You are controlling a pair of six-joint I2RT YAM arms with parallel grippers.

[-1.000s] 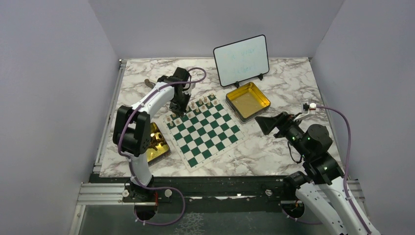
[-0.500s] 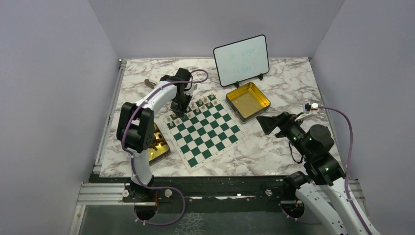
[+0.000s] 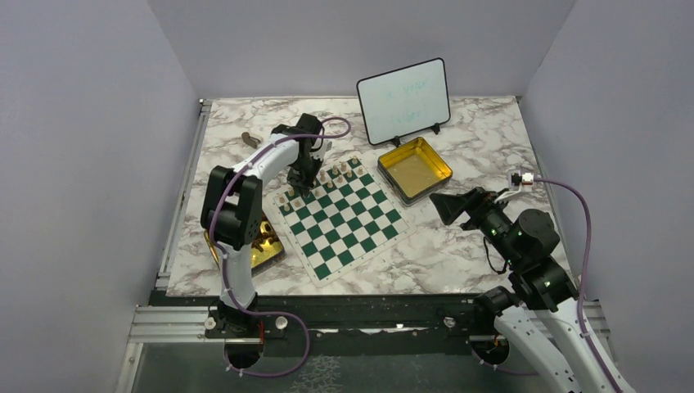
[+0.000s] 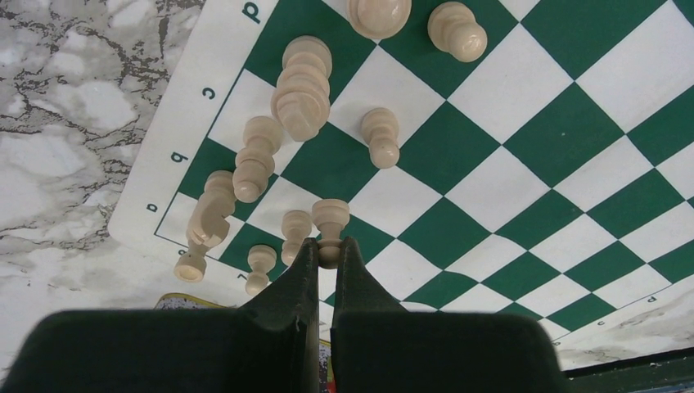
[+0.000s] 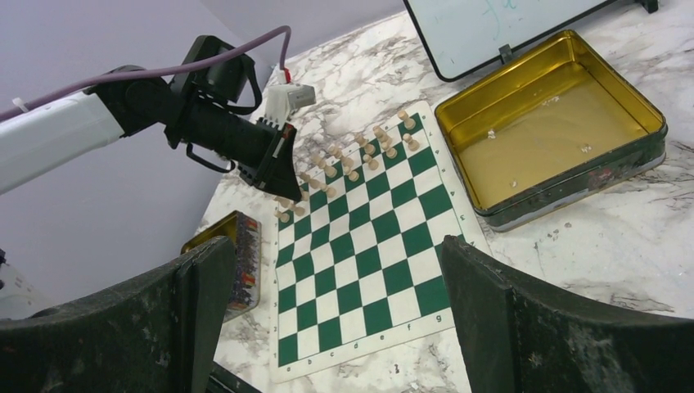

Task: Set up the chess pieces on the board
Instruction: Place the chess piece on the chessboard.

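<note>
Elbow [image 3: 232,214] swung right | left claw [image 4: 329,250] pinches pawn [image 4: 330,218] | marble table [image 3: 479,131], lilac walls [image 3: 82,123]

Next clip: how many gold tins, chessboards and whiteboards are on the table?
Gold tins: 2 (right tin, left tin)
Chessboard: 1
Whiteboard: 1
Total: 4

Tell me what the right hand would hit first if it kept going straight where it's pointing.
Most likely the left arm, across the board; the open right hand points almost level toward it, though depth is unclear.
</note>
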